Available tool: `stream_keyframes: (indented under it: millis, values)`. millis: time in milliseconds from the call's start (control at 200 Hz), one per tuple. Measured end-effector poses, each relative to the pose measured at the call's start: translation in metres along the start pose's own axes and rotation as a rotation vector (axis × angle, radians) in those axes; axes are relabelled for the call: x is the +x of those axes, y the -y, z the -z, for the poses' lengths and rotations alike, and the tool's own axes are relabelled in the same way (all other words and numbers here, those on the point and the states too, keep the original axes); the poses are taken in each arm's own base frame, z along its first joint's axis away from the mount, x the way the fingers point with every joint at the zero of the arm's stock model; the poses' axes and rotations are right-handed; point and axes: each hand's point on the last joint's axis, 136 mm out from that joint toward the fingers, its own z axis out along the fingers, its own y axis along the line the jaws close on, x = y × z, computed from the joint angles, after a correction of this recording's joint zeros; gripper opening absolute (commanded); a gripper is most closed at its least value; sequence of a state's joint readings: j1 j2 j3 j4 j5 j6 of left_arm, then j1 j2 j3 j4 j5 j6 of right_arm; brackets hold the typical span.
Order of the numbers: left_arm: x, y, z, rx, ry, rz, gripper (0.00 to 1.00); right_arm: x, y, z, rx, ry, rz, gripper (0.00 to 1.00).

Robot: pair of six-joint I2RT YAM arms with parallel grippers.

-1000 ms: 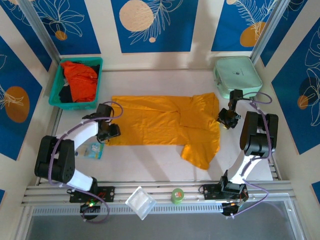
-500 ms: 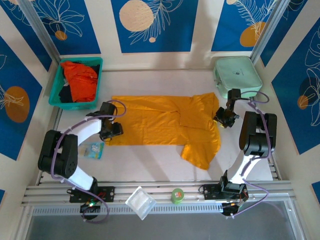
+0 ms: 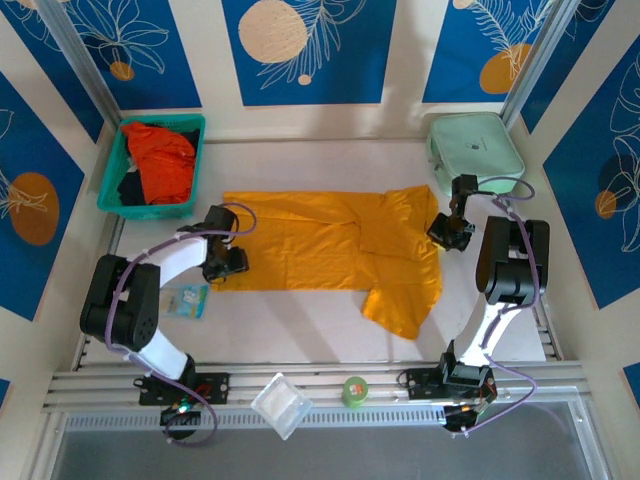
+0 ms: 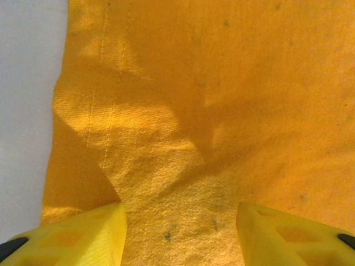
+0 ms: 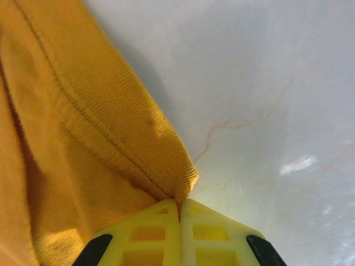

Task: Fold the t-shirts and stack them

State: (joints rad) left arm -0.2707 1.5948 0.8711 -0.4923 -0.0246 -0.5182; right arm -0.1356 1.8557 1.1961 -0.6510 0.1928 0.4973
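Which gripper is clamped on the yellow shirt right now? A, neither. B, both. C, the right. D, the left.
C: the right gripper is shut on the ribbed edge of the shirt, while the left gripper is open over the cloth.

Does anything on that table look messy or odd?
The yellow t-shirt lies lopsided: its right end is rumpled and juts toward the near edge. The red-orange t-shirt sits crumpled in the teal basket.
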Motion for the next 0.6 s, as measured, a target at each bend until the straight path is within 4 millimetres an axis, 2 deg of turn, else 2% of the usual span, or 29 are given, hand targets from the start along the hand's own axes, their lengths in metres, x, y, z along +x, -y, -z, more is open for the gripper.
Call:
stream_keyframes:
  millis: [210, 315, 480, 600]
  values:
    - [-0.002, -0.007, -0.001, -0.039, 0.012, 0.0, 0.56, -0.019, 0.019, 0.015, 0.156, 0.077, 0.05, 0.0]
    - [-0.002, -0.011, -0.003, -0.063, 0.013, -0.001, 0.55, -0.02, 0.028, 0.017, 0.223, 0.089, 0.063, 0.0]
    - [-0.002, -0.013, -0.003, -0.081, 0.019, -0.005, 0.55, -0.016, 0.038, 0.006, 0.29, 0.064, 0.085, 0.33]
    - [-0.003, -0.015, -0.004, -0.096, 0.023, -0.008, 0.56, -0.014, 0.041, 0.005, 0.322, 0.061, 0.092, 0.45]
